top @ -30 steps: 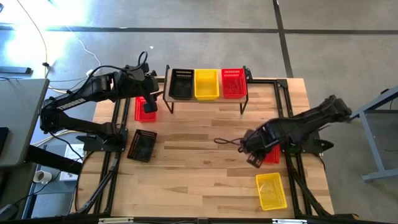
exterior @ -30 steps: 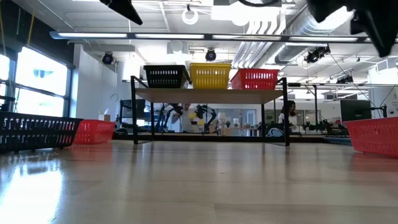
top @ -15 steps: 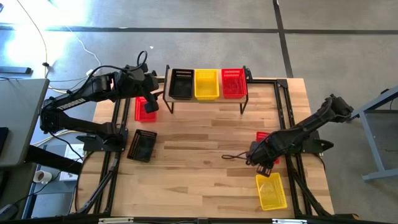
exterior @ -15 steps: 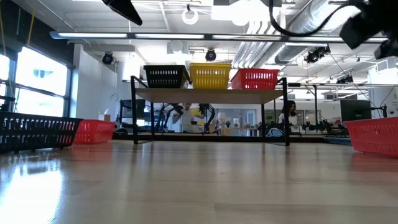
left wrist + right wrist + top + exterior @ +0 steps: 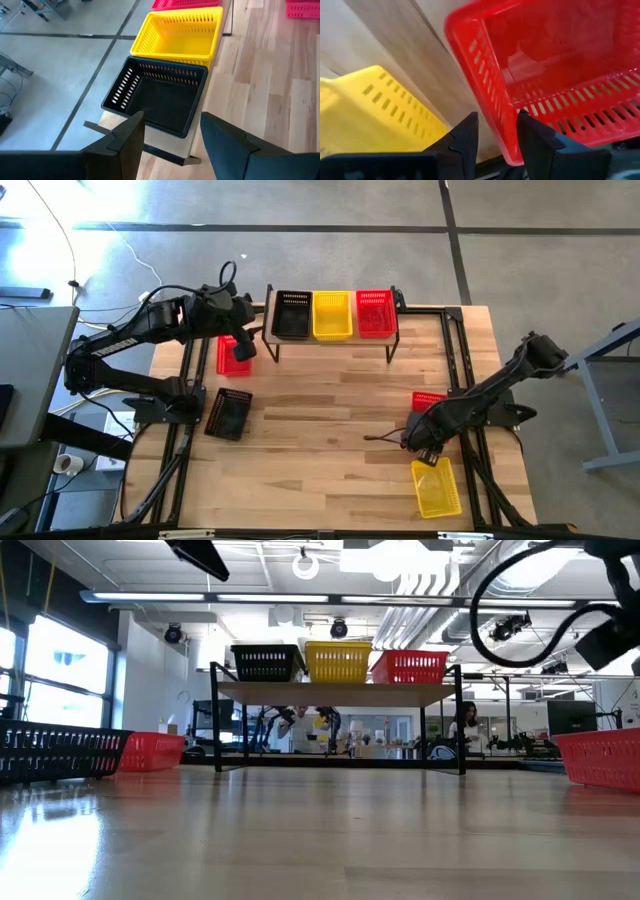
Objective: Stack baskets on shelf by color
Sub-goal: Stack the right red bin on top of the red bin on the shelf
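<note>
Planks of pale wood make up the bench point(image 5: 320, 420) in the high view, where the shelf point(image 5: 330, 338) carries a black basket point(image 5: 291, 314), a yellow basket point(image 5: 333, 315) and a red basket point(image 5: 375, 313) in a row, all empty, with slotted plastic walls. Loose on the bench lie a second red basket point(image 5: 235, 356), a second black basket point(image 5: 229, 413), a third red one point(image 5: 428, 400) and a second yellow one point(image 5: 436, 486). Low view: the three shelf baskets sit on the plank top above thin black legs. Left wrist view: the left gripper point(image 5: 170, 132) hangs above the black basket with jaws spread, holding nothing. Right wrist view: the right gripper point(image 5: 497, 130) has jaws parted at the red basket's rim.
</note>
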{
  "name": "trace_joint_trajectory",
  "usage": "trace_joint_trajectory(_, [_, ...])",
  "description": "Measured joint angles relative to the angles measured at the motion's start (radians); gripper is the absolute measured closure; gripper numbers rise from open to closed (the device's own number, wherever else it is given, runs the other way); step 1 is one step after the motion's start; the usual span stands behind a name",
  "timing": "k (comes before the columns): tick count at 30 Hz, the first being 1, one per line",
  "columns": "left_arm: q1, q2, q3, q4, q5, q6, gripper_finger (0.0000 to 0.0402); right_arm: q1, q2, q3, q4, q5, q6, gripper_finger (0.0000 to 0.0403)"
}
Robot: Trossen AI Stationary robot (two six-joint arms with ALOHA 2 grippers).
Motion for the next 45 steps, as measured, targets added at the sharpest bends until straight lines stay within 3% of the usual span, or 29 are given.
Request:
trace_joint_trajectory(5, [0.0,0.0,0.0,0.0,0.0,-0.023,0.022,0.0,0.0,-0.035,0.046,-0.015,0.015,0.0299])
trace_joint_trajectory(10, [0.0,0.0,0.0,0.0,0.0,-0.021,0.022,0.0,0.0,-0.036,0.089,-0.022,0.049,0.0381])
trace_joint_trajectory(12, [0.0,0.0,0.0,0.0,0.0,-0.021,0.022,0.0,0.0,-0.032,0.106,-0.021,0.066,0.0394])
trace_joint_trajectory(30, [0.0,0.049,0.0,0.0,0.0,-0.022,0.022,-0.023,0.0,0.297,0.109,0.098,0.131,0.0402])
trace_joint_trajectory(45, [0.0,0.12,-0.001,0.0,-0.009,0.032,0.022,-0.173,0.0,0.518,0.108,0.153,-0.077,0.0402])
